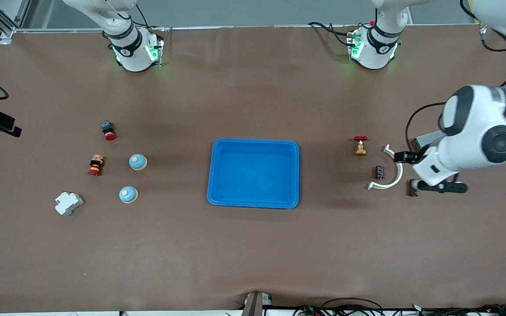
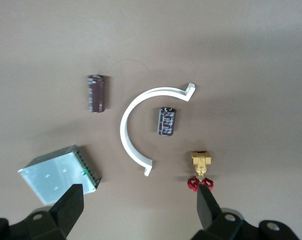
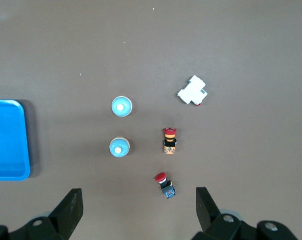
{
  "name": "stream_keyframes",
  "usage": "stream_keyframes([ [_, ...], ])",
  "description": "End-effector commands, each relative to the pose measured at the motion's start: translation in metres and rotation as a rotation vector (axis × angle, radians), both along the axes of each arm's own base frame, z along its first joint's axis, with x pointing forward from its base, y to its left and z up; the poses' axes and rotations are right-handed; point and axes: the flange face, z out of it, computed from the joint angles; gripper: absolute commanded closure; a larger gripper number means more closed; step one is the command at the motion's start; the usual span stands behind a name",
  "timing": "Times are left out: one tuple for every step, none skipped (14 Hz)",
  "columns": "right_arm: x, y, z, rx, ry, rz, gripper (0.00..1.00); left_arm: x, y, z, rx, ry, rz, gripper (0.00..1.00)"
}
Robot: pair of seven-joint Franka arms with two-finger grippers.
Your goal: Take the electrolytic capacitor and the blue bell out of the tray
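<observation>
Two dark brown capacitors lie toward the left arm's end of the table: one [image 1: 380,172] [image 2: 166,120] inside the curve of a white clip [image 1: 389,181] [image 2: 136,120], the other [image 1: 411,188] [image 2: 96,93] just outside it. My left gripper [image 1: 424,173] [image 2: 139,210] hovers over them, open and empty. Two blue dome bells [image 1: 138,162] [image 1: 128,194] stand toward the right arm's end; both show in the right wrist view [image 3: 121,106] [image 3: 119,147]. My right gripper [image 3: 139,210] is open and empty high above them, at the left edge of the front view.
An empty blue tray [image 1: 253,202] [image 3: 6,170] sits mid-table. A brass valve with a red wheel [image 1: 360,145] [image 2: 200,167] and a metal heat sink [image 2: 58,172] lie by the capacitors. A red push button [image 1: 108,130] [image 3: 164,185], an orange-black button [image 1: 96,165] and a white breaker [image 1: 68,203] lie by the bells.
</observation>
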Motion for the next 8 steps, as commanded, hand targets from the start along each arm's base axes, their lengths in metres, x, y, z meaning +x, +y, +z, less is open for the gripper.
stream_keyframes([
  [-0.009,-0.01,0.008,-0.001,0.0,-0.061,0.0,0.003,0.017,0.061,-0.05,-0.03,0.061,0.0],
  [-0.012,-0.011,0.013,-0.001,-0.009,-0.065,0.0,0.001,0.02,0.081,-0.049,-0.063,0.076,0.0],
  [-0.013,-0.013,0.015,-0.001,-0.012,-0.07,0.0,-0.003,0.021,0.102,-0.042,-0.1,0.086,0.0],
  [-0.013,-0.014,0.015,-0.001,-0.012,-0.072,0.0,-0.01,0.021,0.125,-0.033,-0.139,0.105,0.0],
  [-0.014,-0.014,0.016,-0.001,-0.014,-0.073,0.0,-0.014,0.024,0.141,-0.026,-0.167,0.119,0.0],
  [-0.013,-0.014,0.015,-0.001,-0.012,-0.073,0.0,-0.019,0.028,0.155,-0.021,-0.191,0.129,0.0],
  [-0.013,-0.013,0.016,-0.001,-0.014,-0.072,0.0,-0.022,0.033,0.168,-0.018,-0.216,0.137,0.0],
  [-0.013,-0.013,0.015,-0.001,-0.013,-0.07,0.0,-0.023,0.032,0.179,-0.018,-0.236,0.142,0.0],
])
